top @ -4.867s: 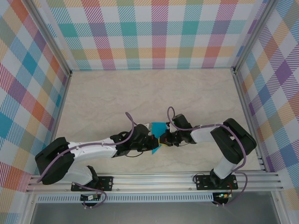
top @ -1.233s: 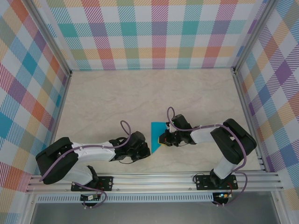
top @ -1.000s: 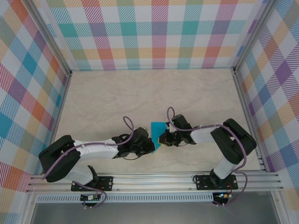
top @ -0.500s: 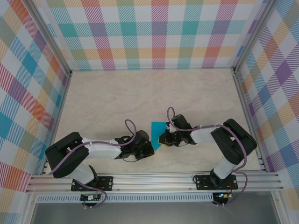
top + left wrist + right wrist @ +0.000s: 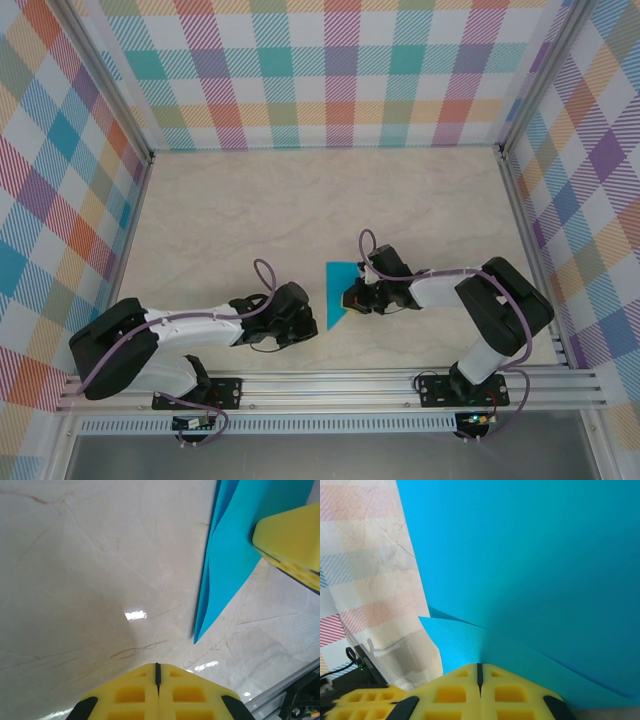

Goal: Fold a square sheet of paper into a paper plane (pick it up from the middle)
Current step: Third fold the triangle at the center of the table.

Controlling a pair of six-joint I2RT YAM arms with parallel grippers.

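- creasing step: right gripper (image 5: pixel 350 298), jaws together, pins the half-folded paper plane (image 5: pixel 336 296) to the surface (image 5: pixel 240 215).
- left gripper (image 5: pixel 303 318), jaws together, sits just beside it; the next move is probably to sweep along the crease.

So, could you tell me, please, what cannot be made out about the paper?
Top external: right side of the teal paper hidden beneath the right gripper.
Right wrist: its outline runs off top and right edges.
Left wrist: its far end cut off at the top, partly behind the right gripper's finger.

Left gripper (image 5: pixel 157 669) now back, apart from the paper (image 5: pixel 225 565).
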